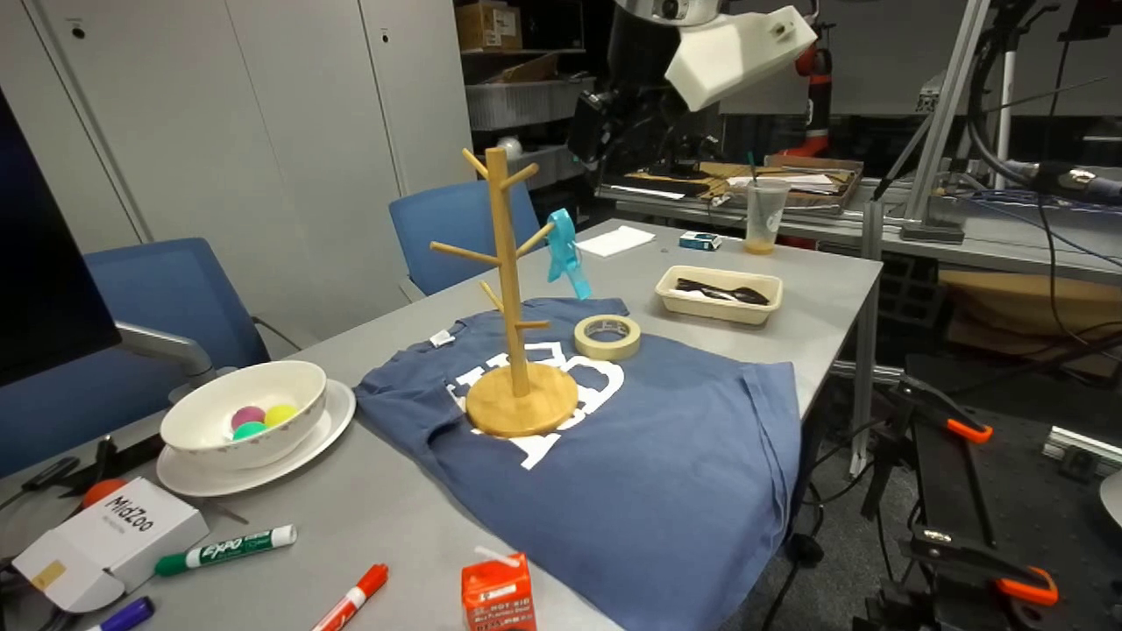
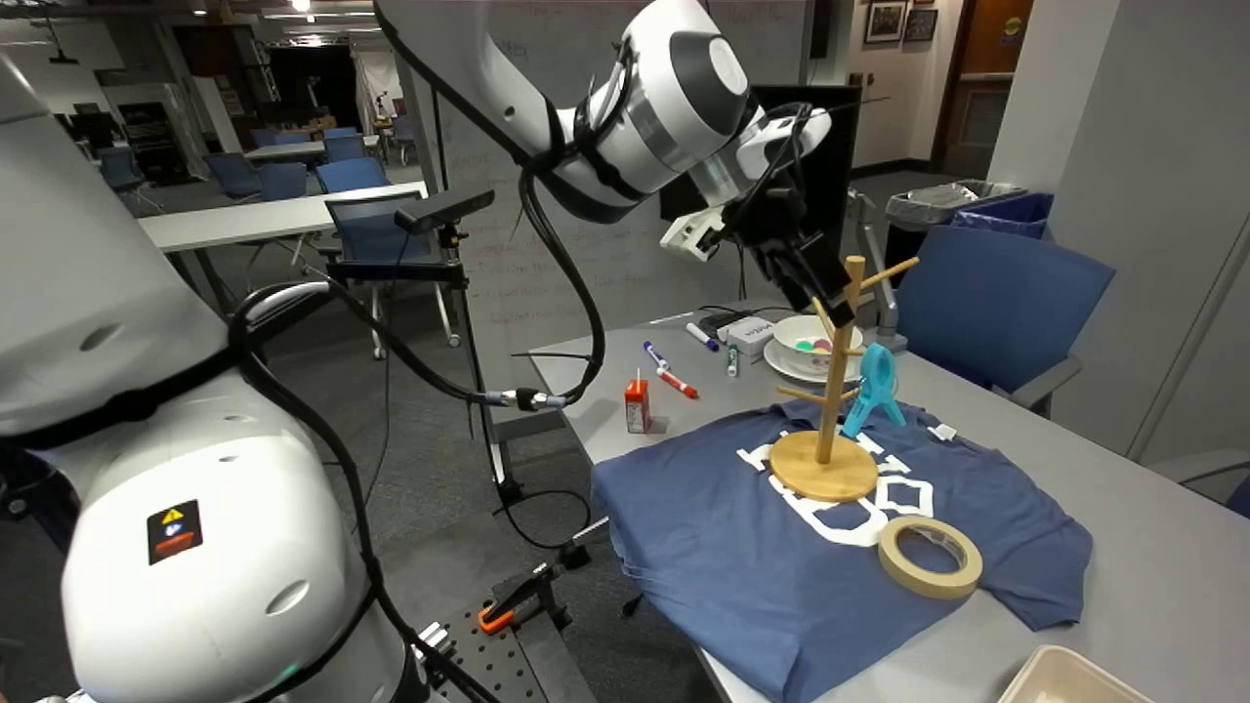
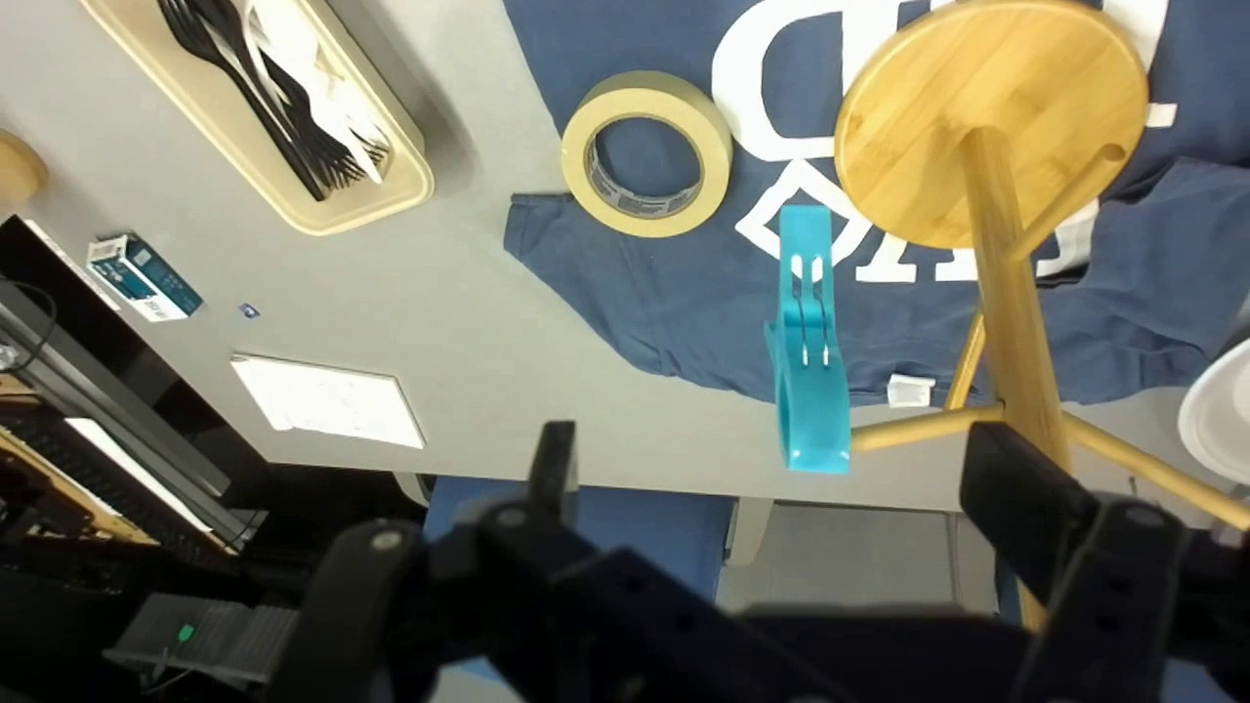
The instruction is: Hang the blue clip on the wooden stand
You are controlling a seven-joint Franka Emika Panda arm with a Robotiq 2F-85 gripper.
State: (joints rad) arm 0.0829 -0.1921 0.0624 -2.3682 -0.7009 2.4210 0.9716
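The clip (image 3: 815, 381) hung from an angled peg (image 3: 923, 428) of the stand (image 1: 508, 285), whose round base (image 1: 545, 412) rested on the shirt (image 1: 675, 447) (itself spread over the worktop (image 1: 824, 294)). The tape (image 1: 607, 350) lay near the base. The pincer (image 3: 779, 474), its jaws spread wide apart, stood above the clip, clear of it.

White "MidZoo" box (image 1: 114, 539), green "EXPO" marker (image 1: 226, 550)

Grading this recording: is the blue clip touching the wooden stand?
Touching: an exterior view shows the blue clip hanging on a peg of the wooden stand.
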